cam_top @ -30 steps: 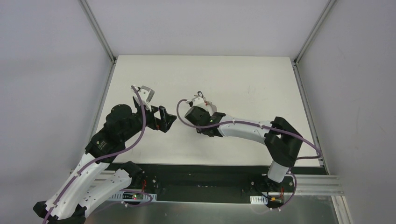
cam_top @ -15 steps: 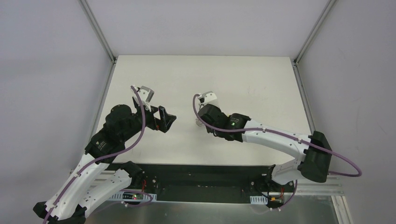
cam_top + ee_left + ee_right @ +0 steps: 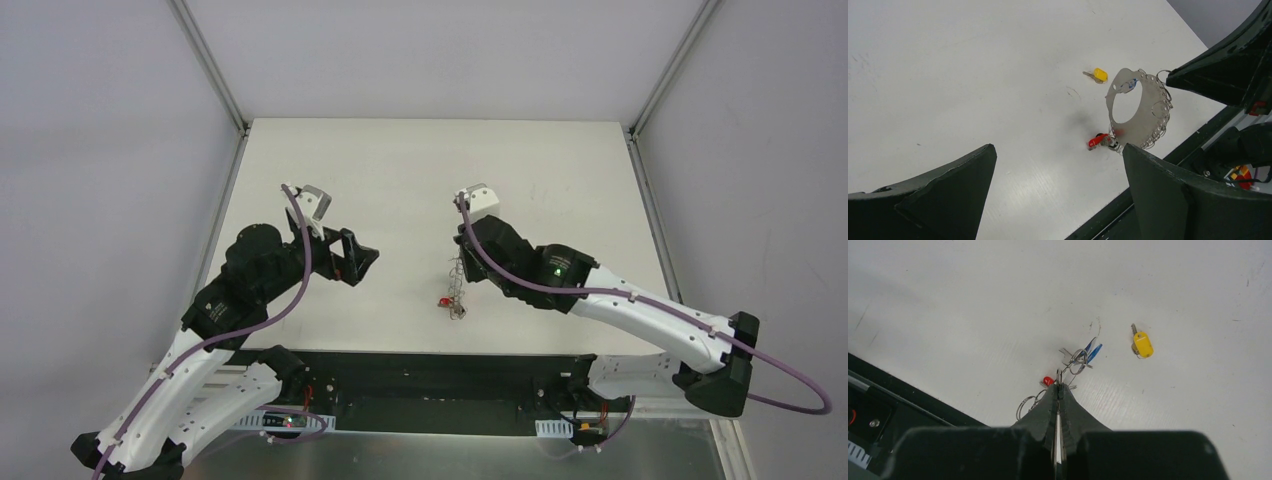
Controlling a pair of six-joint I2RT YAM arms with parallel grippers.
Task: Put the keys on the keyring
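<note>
The right arm [image 3: 600,295] holds its jaws clamped on the upper edge of the keyring [image 3: 1140,112]. The keyring is a flat silver loop hanging upright near the black rail [image 3: 450,375] at the near edge of the white counter [image 3: 400,170]. A red-headed key [image 3: 1096,141] at the ring's foot hangs above the counter. A blue-headed key [image 3: 1095,351] and small wire rings cluster along the loop. A yellow-headed key [image 3: 1142,345] lies loose on the counter, beyond the ring and apart from it. The left arm [image 3: 260,275] hovers to the left, its jaws wide apart and empty, facing the ring across the counter.
</note>
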